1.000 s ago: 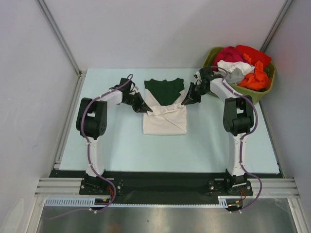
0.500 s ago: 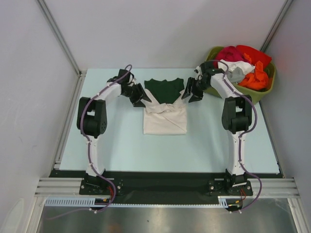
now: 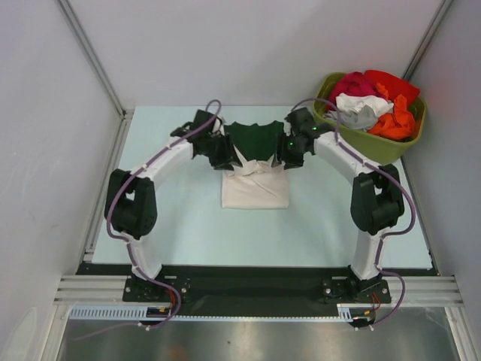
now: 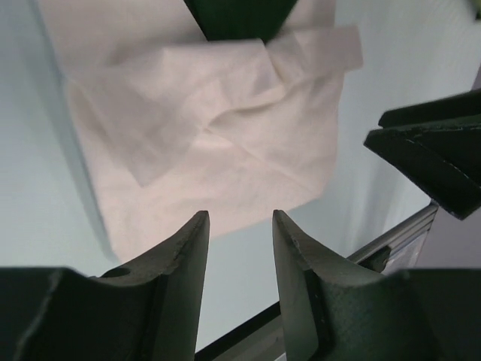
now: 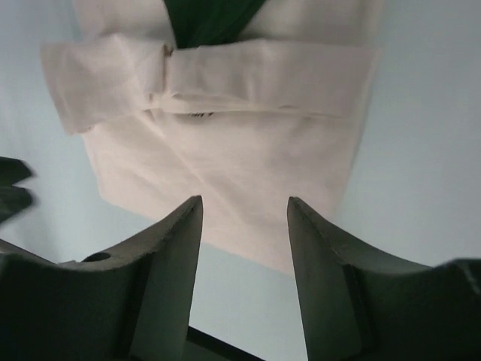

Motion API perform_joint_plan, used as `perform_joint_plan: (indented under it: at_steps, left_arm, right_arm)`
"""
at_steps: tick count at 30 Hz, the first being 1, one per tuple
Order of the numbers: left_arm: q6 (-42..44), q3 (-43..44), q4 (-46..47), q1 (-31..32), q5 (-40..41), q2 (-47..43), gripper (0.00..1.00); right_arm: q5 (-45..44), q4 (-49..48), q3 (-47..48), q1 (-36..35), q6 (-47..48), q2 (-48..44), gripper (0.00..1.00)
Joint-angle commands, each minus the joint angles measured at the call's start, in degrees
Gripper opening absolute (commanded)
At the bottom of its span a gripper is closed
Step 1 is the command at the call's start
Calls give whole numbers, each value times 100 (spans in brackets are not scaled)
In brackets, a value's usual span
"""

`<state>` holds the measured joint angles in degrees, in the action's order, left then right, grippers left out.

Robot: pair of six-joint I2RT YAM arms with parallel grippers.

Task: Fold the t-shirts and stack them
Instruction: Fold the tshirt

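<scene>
Pale blue table [image 3: 173, 226], plain grey walls [image 3: 263, 45] — olive tub [image 3: 379, 143] at far right.
Left gripper [image 3: 225, 158] and right gripper [image 3: 289, 156] gape empty at the cream t-shirt [image 3: 255, 189]'s far corners.

table [image 3: 180, 218] pale blue | olive tub [image 3: 379, 143] at its far right corner | heaped red, orange, grey cloth [image 3: 368, 89]
</scene>
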<state>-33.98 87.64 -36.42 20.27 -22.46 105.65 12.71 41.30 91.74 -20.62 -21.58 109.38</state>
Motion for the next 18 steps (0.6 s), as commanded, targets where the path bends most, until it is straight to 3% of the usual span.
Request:
perform_joint_plan:
  at_steps: [1,9,18]
  left_arm:
    - [-82,-474,477,529,277,69,45]
    - [84,-151,575,583,602,772,41]
    - [321,956,172,355,602,1643,43]
  right_arm:
    - [-1138,-763,-271,-512,-416,-146,54]
    - [-1684,-1387,-596,-733,-321,162,44]
    - [-1649,-1441,-123,-645,-206,881,40]
